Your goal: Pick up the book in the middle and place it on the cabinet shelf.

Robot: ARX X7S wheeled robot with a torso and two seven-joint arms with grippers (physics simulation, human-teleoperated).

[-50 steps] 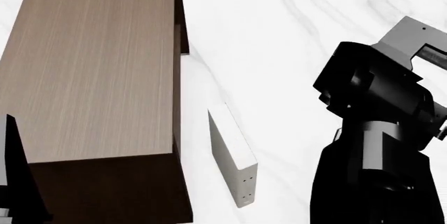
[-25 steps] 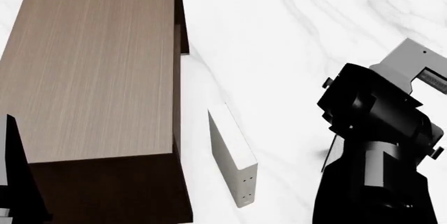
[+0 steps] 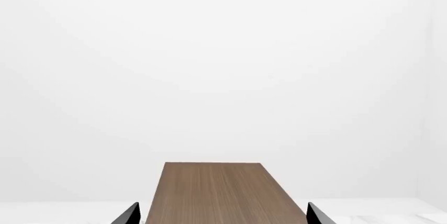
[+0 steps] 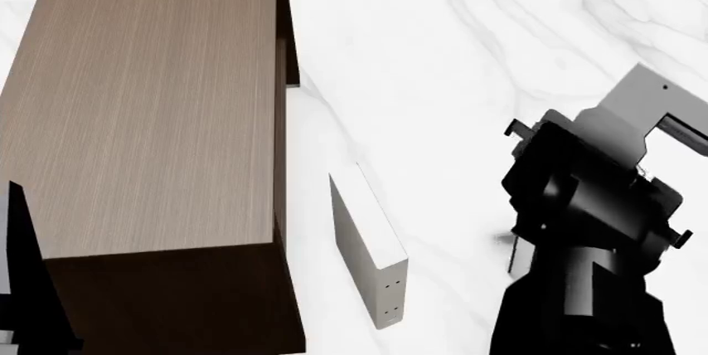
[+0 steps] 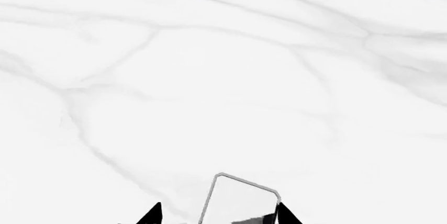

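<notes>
The dark grey book (image 4: 639, 110) is still on the marble table, at the end of my right arm (image 4: 586, 206) on the right. In the right wrist view my right gripper (image 5: 216, 214) has the book's white page edge with its grey rim (image 5: 241, 200) between its black fingertips (image 5: 285, 216). It is not yet shut on the book. The brown wood-grain cabinet shelf (image 4: 144, 114) fills the left of the head view. My left gripper (image 3: 222, 216) is open and empty, its fingertips (image 3: 129, 214) wide apart over the cabinet's top (image 3: 216, 192). It also shows at the head view's left edge (image 4: 22, 272).
An off-white book with small dots on its spine (image 4: 370, 251) stands on the white marble table (image 4: 443, 81), just right of the cabinet's near corner. My right arm stands to the right of that book.
My right arm has moved down and nearer in the head view, towards the grey book. The left arm, the cabinet and the off-white book have not moved.
</notes>
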